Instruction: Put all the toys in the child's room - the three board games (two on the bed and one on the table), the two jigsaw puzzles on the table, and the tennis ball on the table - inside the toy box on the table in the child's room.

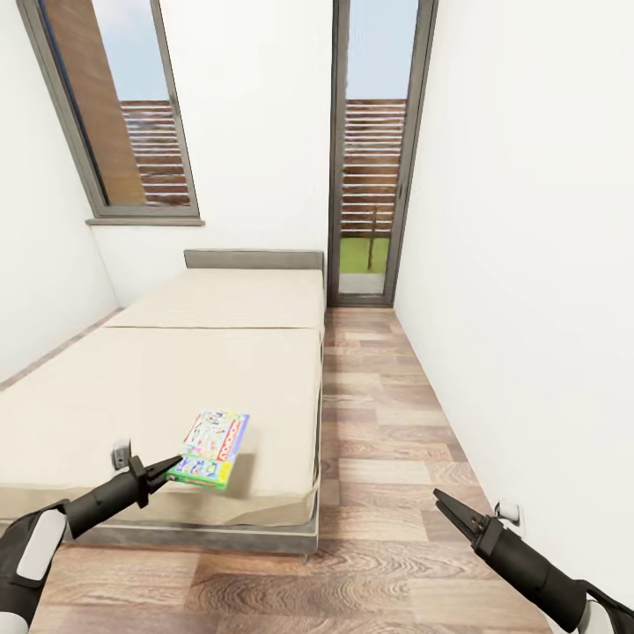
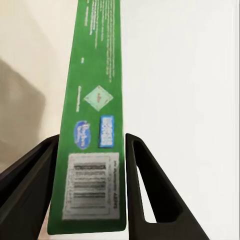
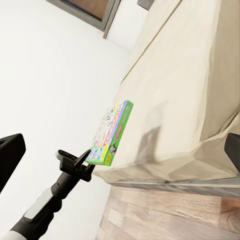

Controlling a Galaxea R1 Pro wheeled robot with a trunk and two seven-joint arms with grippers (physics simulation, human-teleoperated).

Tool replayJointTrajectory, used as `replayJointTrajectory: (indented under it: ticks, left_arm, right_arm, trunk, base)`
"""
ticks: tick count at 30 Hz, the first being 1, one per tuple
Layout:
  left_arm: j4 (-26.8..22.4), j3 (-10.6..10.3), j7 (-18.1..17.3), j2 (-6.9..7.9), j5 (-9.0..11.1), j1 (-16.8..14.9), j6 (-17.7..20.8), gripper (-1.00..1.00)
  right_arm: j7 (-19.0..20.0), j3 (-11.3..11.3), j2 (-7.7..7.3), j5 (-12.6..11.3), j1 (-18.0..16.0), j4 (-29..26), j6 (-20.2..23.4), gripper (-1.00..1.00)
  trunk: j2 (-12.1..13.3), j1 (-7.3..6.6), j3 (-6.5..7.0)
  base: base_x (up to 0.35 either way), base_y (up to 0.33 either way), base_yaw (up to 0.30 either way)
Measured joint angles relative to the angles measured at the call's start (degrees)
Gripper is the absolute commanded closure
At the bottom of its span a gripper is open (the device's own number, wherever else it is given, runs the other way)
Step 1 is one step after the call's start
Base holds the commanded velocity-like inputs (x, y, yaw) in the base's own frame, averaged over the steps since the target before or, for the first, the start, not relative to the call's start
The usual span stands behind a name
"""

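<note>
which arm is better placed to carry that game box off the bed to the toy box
Left. The left gripper already has its jaws clamped on the green-edged board game, held above the bed. The right gripper hangs over the floor, holding nothing.

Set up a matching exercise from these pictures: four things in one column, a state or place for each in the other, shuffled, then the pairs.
Things:
1. board game
2. left hand
3. right hand
4. bed

States or places:
A. holds nothing, over the wood floor
B. plain beige mattress, grey headboard
C. lifted clear of the mattress, green edge in the grip
D. shut on the box's edge

Pairs: 1-C, 2-D, 3-A, 4-B
</note>
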Motion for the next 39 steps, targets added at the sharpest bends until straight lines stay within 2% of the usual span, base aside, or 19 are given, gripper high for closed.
replayJointTrajectory:
  ticks: [5,9,16,39]
  left_arm:
    - [0.01,0.55,0.94,-0.27,0.56,0.26,0.64,1.0]
    - [0.01,0.75,1.23,-0.23,0.86,0.33,0.86,1.0]
    - [0.0,0.93,1.06,0.91,1.5,0.36,0.94,1.0]
    - [0.0,1.05,0.65,5.54,2.15,0.23,0.94,1.0]
  right_arm:
    - [0.83,-0.27,0.46,-0.09,0.13,-0.12,0.11,-1.0]
    - [-0.15,-0.24,0.64,-0.11,0.18,0.97,-1.21,-1.0]
    - [-1.43,-0.14,0.77,-0.11,0.21,2.57,-3.34,-1.0]
    - [-1.48,-0.24,0.97,-0.03,0.21,2.71,-3.51,-1.0]
  trunk:
    - [0.0,0.0,0.0]
    - [0.0,0.0,0.0]
    - [0.0,0.0,0.0]
    - [9.21,-5.05,4.12]
  base:
    - [0.0,0.0,0.0]
    - [0.0,0.0,0.0]
    - [0.0,0.0,0.0]
    - [0.0,0.0,0.0]
